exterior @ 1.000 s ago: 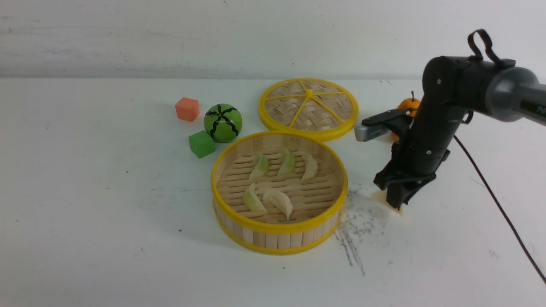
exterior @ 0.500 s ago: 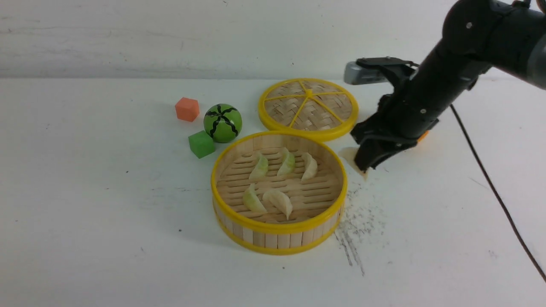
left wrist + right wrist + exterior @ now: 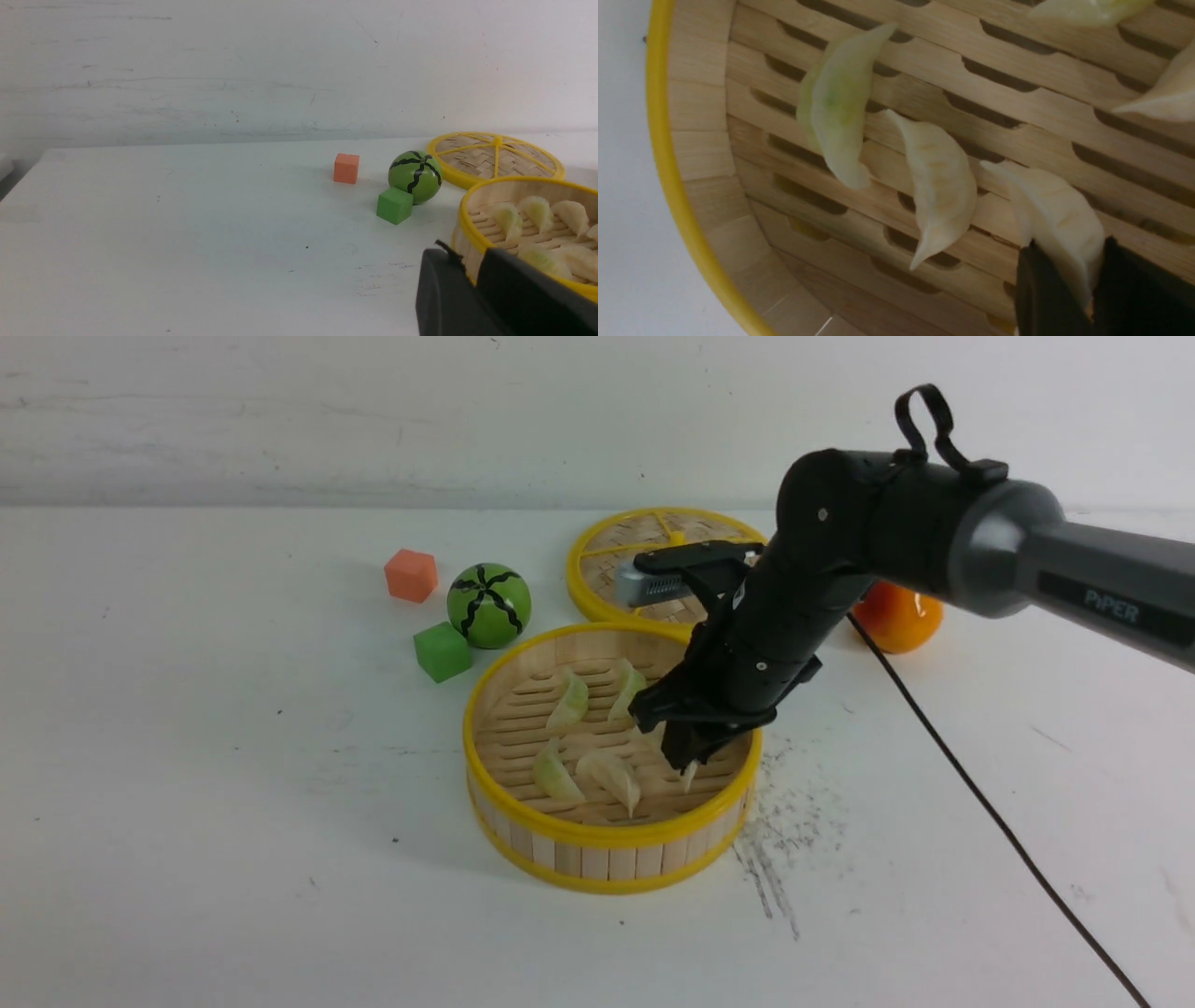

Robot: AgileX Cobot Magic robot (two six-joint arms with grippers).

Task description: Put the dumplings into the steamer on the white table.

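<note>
Dumpling (image 3: 1057, 219), cream, is clenched in my right end effector (image 3: 686, 758) inside the steamer (image 3: 597, 861); left end effector (image 3: 474, 266), I cannot tell.

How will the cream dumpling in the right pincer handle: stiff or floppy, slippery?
Likely stiff: the dumpling holds its crescent shape though gripped only at one end by the right pincer. Its smooth, tapered body might slip in so narrow a pinch.

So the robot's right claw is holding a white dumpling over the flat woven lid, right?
Not quite. The right gripper holds the white dumpling over the steamer; the flat woven lid lies behind it. The front view shows it; the right wrist view shows the steamer's slatted floor beneath.
</note>
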